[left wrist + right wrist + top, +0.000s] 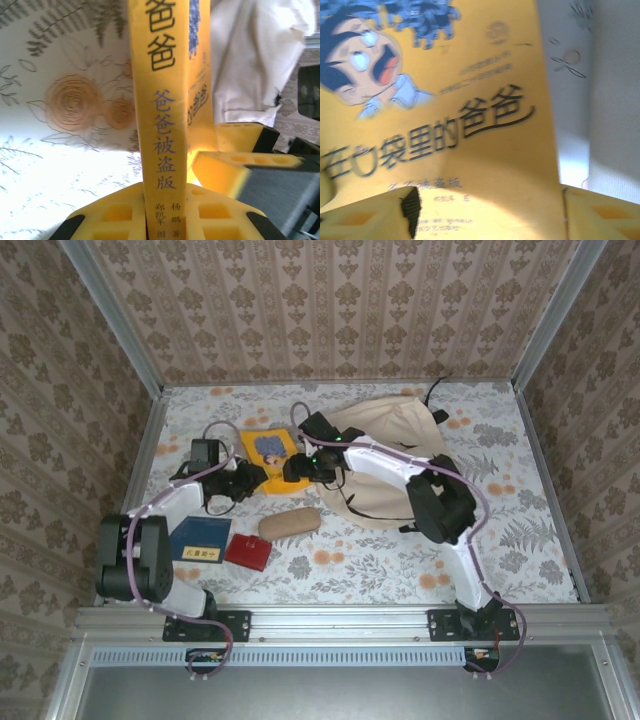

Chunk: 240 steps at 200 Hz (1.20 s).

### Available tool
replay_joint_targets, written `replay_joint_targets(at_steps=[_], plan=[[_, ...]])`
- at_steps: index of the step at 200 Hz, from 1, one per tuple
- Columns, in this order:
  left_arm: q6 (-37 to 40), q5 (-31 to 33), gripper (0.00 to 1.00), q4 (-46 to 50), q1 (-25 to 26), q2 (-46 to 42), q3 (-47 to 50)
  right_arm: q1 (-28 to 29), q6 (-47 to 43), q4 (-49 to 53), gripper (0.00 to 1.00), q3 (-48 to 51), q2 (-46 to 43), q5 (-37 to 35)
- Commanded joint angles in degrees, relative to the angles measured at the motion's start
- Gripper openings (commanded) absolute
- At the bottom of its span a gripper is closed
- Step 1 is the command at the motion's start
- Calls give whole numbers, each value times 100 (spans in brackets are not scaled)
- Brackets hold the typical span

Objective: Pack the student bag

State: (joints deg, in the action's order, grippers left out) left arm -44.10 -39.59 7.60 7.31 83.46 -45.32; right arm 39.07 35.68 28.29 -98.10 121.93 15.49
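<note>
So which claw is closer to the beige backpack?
Right. The right gripper sits at the yellow book's edge beside the backpack; the left gripper grips the book's far side, farther away.

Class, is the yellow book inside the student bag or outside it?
Outside: the yellow book sits beside the student bag, on its left.

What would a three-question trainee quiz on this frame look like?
1. True or false: the yellow book lies inside the student bag.
2. Which gripper pinches the yellow book's spine? A) left gripper B) right gripper C) neither
3. Fill in: the right gripper's jaws stand ____.

Key: 1 false, the book is outside the bag, to its left in the top view; 2 A; 3 open.
</note>
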Motion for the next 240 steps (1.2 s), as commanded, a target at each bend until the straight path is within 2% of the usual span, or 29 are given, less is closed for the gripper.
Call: replay_joint_targets(at_steps=[1, 27, 80, 122, 160, 202, 222, 240], plan=[[-118, 169, 13, -233, 31, -615, -370, -112, 596, -893, 79, 682, -1234, 286], [-419, 235, 12, -80, 149, -1137, -658, -347, 1275, -1671, 85, 1608, -2192, 401], [-789, 1128, 12, 34, 698, -1666, -1469, -587, 2749, -3034, 92, 2861, -3467, 656], [-1358, 1827, 11, -927, 1374, -1455, -1641, -578, 4619, -4711, 93, 3640, -3709, 784], [-2106, 2296, 11, -1928, 1845, -1149, -1536, -576, 5432, -5543, 93, 3843, -3530, 588], [-2716, 2575, 11, -2473, 2207, -1033, -1356, -589, 6212, -6590, 87, 3975, -3116, 271], [-2836, 2674, 11, -2589, 2298, -1069, -1304, -586, 6369, -6706, 75, 3881, -2909, 147], [-2928, 2650, 11, -2620, 2325, -1086, -1286, -585, 6527, -6775, 68, 3790, -2743, 89]])
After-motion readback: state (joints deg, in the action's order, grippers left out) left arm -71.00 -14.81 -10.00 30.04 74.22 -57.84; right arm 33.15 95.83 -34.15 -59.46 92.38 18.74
